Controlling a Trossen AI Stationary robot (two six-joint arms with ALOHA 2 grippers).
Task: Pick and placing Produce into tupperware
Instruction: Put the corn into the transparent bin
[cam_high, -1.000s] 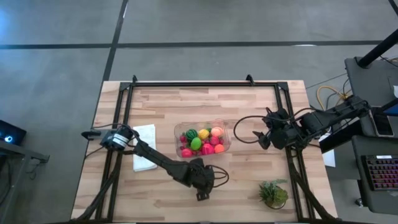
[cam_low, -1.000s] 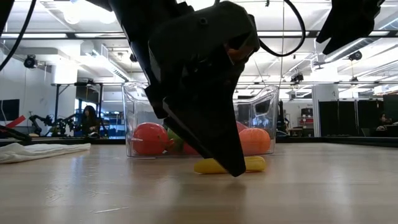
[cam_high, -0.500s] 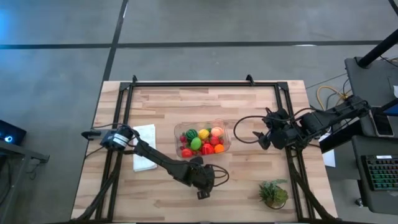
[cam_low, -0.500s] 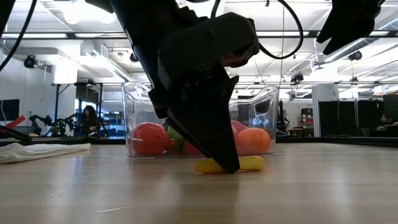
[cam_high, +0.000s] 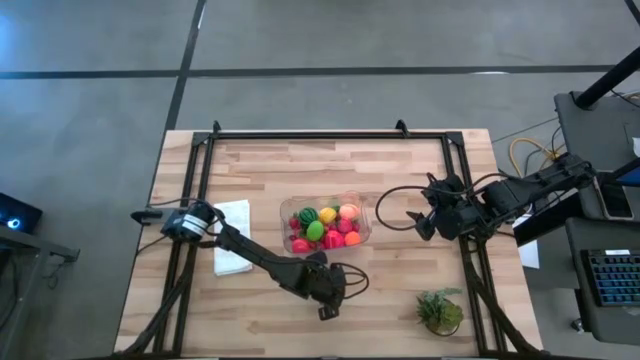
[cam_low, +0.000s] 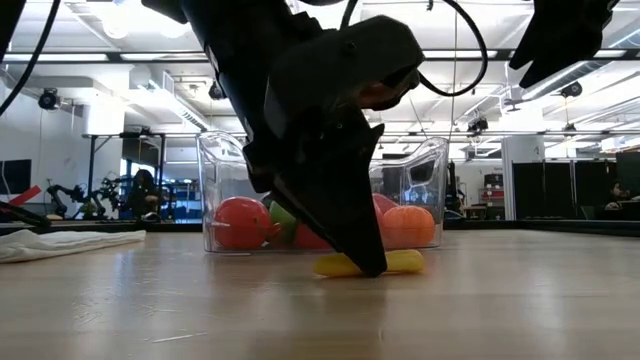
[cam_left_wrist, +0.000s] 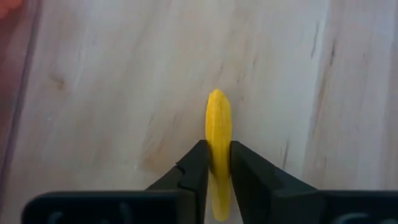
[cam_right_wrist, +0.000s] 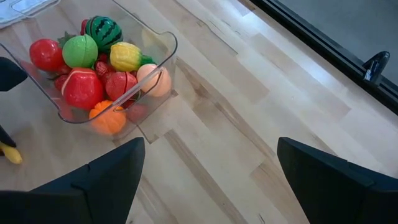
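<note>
L end effector (cam_left_wrist: 216, 171) down at the wooden surface (cam_high: 400, 170), near front edge, just in front of the tupperware (cam_high: 362, 236); fingers (cam_left_wrist: 194, 171) clamped on a small yellow produce piece (cam_left_wrist: 218, 127), long and narrow, looks like a banana. In low view that yellow piece (cam_low: 400, 262) lies flat on the surface w/ the L end effector (cam_low: 365, 262) pinching it at about mid-length. Tupperware sits approx. centre of the surface, upright, holding the rest of the produce (cam_right_wrist: 99, 68): red tomato-like piece, lime green one, striped dark-green melon, yellow lemon-like piece, peach-coloured one, orange one, small red berries. R end effector (cam_right_wrist: 208, 180) held above the surface to the right of the tupperware, not touching anything, fingers wide apart, nothing btwn them. White folded cloth (cam_high: 233, 250) lies left of the tupperware, beside L arm base. Leafy green plant tuft (cam_high: 440, 310) at front right corner, well apart from the tupperware.
</note>
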